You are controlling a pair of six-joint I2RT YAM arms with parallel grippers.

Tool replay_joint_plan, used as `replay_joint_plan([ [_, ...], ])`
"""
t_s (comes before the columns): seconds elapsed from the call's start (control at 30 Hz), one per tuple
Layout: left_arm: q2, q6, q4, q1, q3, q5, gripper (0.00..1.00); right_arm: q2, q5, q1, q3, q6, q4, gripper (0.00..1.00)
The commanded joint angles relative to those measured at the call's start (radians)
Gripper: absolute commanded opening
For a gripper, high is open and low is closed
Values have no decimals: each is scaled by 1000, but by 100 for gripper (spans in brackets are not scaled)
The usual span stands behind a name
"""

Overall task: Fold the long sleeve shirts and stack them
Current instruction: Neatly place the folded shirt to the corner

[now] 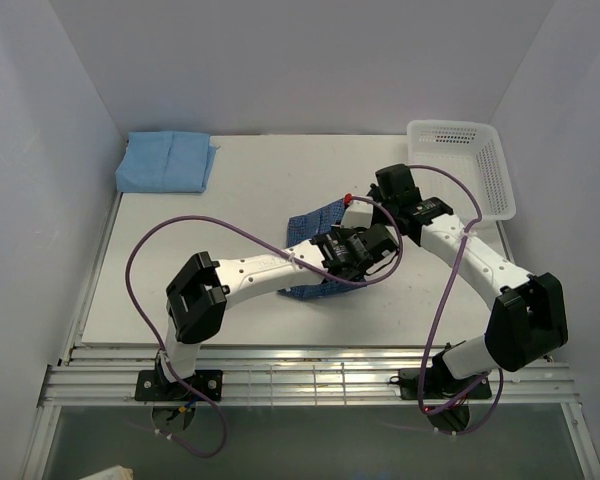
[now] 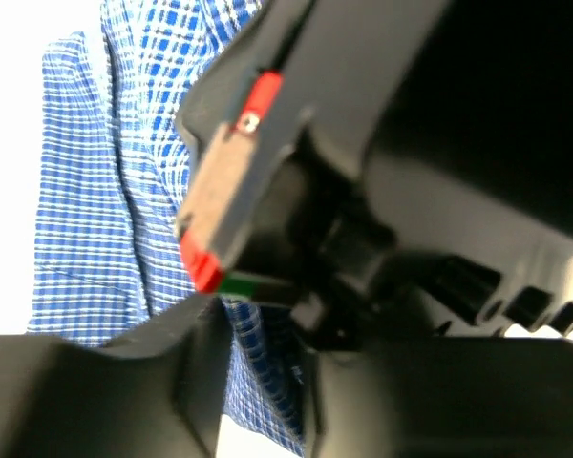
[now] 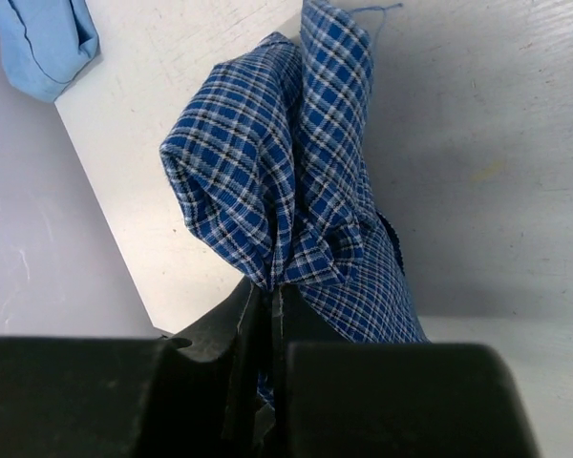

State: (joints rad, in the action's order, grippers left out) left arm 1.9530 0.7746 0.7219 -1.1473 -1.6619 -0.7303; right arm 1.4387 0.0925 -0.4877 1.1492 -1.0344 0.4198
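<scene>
The checked shirt [image 3: 286, 191] in the right hand [image 3: 267, 310] is dark blue with thin white and black lines. The plain shirt [image 1: 167, 162], far from that hand, is light blue. The hand is black with red bits.

One overhead, two close-ups on checked shirt [image 3: 296, 191]

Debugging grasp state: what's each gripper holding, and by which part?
Right gripper pinches the blue checked shirt by a bunched fold. Left gripper straddles the same shirt; hold cannot be told.
</scene>
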Motion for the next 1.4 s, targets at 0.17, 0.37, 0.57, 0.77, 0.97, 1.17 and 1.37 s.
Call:
replay_joint_plan([
  [0.17,12,-17,103,54,-7,-123,0,-104,98,-22,6,11,36,8],
  [0.37,-89,-127,-8,66,56,42,0,-57,118,-12,138,132,69,13],
  [0.57,-302,-216,-249,226,267,458,0,9,190,-6,318,259,77,47],
  [0.77,-404,-230,-361,403,358,827,0,-3,161,9,383,318,60,79],
  [0.97,-408,-258,-391,555,366,1077,0,-40,170,89,448,355,30,98],
  [1.17,-396,-218,-463,691,344,1365,0,-58,263,149,379,392,28,98],
  [1.37,-307,-199,-435,811,194,1519,0,-72,368,198,256,453,30,96],
])
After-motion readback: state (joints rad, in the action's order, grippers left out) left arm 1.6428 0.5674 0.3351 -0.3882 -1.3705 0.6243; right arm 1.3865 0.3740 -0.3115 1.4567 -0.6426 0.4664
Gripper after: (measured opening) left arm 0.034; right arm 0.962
